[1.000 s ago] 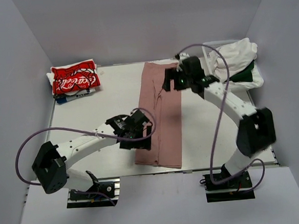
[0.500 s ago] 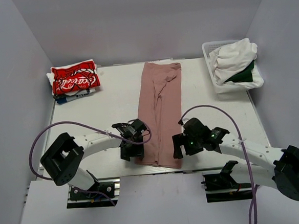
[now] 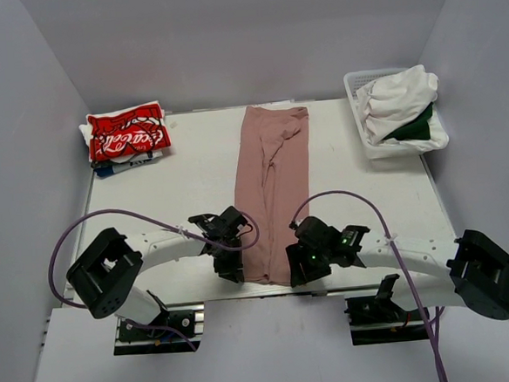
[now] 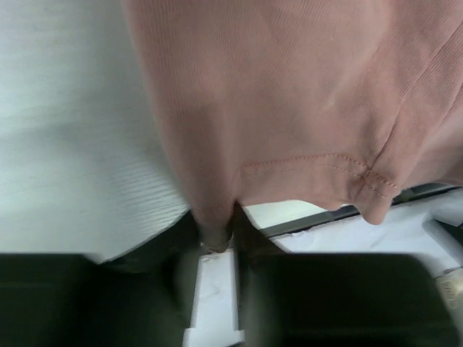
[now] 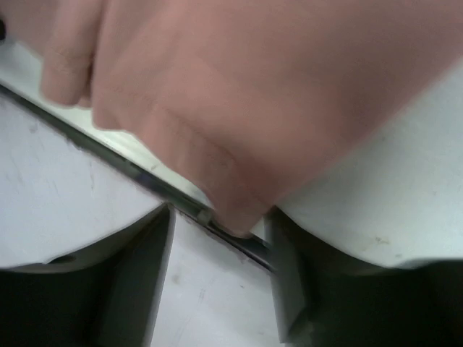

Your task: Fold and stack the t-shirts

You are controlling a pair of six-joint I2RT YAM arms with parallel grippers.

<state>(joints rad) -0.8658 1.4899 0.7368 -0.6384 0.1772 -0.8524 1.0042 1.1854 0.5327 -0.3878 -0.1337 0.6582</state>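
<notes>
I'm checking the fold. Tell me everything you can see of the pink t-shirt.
The pink t-shirt is plain, soft knit cloth, folded lengthwise into a long narrow strip lying flat on the white table, from far edge to near edge, a crease down its middle. A stitched hem shows at the near end. The left gripper pinches its near left corner; the right gripper, open, straddles the near right corner.

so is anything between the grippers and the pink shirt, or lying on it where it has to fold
Nothing visible. The left gripper and right gripper are at the near hem of the pink shirt, cloth between their fingers. Nothing lies on it; the folded red shirt and the basket sit well aside.
</notes>
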